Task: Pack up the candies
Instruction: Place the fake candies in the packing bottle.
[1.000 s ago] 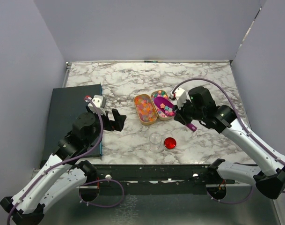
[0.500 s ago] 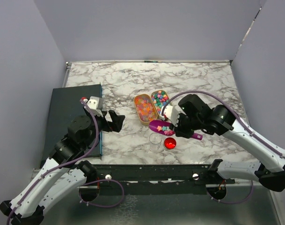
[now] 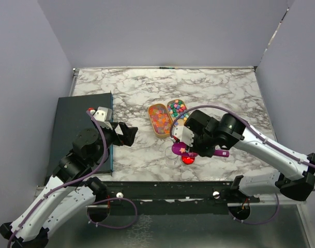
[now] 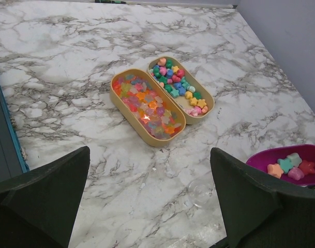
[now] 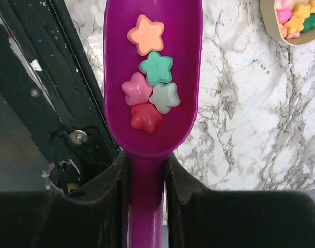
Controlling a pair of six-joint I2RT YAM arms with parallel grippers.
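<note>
our right claw [image 5: 147, 170] is clamped tight on the handle of the purple scoop [image 5: 185, 46], whose bowl juts straight out past the fingertips with five star candies [image 5: 149, 95] lying in it. our left claw [image 4: 147, 201] hangs wide open, gripping nothing. ahead of it sit a tan tray [image 4: 114, 92] and a second tray [image 4: 184, 103], both holding more sweets.
</note>
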